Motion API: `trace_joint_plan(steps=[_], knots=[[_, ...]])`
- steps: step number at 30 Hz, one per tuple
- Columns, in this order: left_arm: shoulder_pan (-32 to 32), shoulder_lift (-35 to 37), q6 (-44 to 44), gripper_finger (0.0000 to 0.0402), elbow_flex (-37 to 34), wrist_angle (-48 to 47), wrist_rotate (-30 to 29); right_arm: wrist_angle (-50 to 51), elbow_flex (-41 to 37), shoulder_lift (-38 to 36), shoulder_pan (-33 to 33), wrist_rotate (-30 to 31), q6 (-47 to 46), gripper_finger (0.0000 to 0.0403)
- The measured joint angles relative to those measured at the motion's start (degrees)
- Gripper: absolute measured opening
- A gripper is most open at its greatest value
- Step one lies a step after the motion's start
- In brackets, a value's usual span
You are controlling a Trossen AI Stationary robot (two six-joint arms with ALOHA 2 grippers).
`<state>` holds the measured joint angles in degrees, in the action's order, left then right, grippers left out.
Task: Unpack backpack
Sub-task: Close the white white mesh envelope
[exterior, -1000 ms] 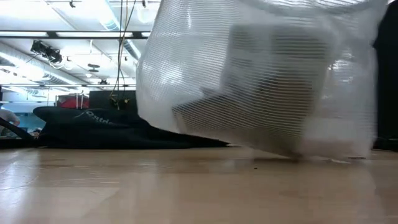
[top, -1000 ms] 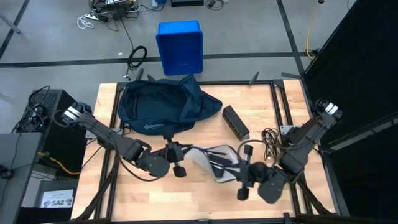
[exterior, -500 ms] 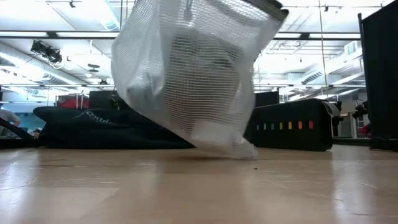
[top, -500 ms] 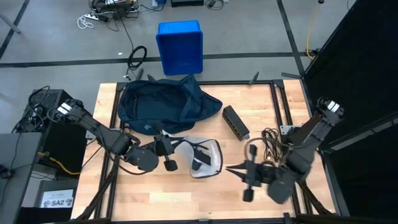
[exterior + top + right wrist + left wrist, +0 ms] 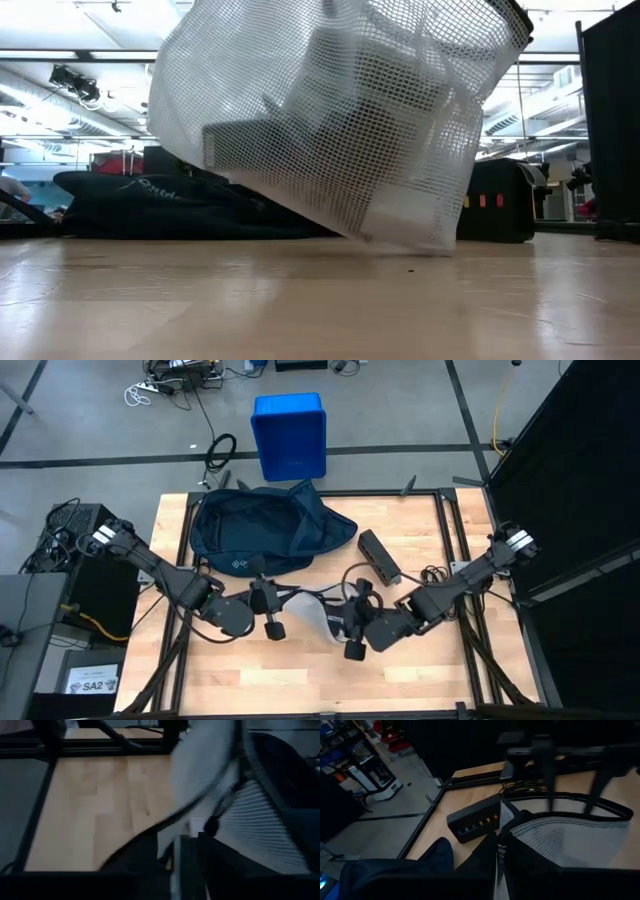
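From above, the backpack (image 5: 262,532) lies at the surface's (image 5: 420,530) far left. The left claw (image 5: 268,603) pinches a white mesh bag (image 5: 318,618); the right claw (image 5: 352,622) reaches its other edge, grip unclear. Level view: the mesh bag (image 5: 340,120) hangs tilted, backpack (image 5: 150,205) behind.

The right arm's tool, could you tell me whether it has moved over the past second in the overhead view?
Yes. The right tool has swung leftward, away from the cable bundle, up to the white mesh pouch below the backpack.
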<state>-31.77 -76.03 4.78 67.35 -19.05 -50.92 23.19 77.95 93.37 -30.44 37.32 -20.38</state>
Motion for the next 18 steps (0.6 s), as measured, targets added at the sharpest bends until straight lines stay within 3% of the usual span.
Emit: trace_joint_plan(steps=[9, 14, 18], knots=[[-1.3, 0.0, -0.2, 0.0, 0.0, 0.1, 0.2, -0.3, 0.0, 0.0, 3.8, -2.5, 0.8, 0.0193], [-1.3, -0.1, -0.4, 0.0, 0.0, 0.5, 0.2, -6.7, 0.0, 0.2, 6.4, -9.6, 1.5, 0.0188], [-1.3, -0.1, -1.7, 0.0, 0.0, 1.9, 1.4, -7.6, -0.1, 0.9, 8.2, -11.0, 2.4, 0.0169]])
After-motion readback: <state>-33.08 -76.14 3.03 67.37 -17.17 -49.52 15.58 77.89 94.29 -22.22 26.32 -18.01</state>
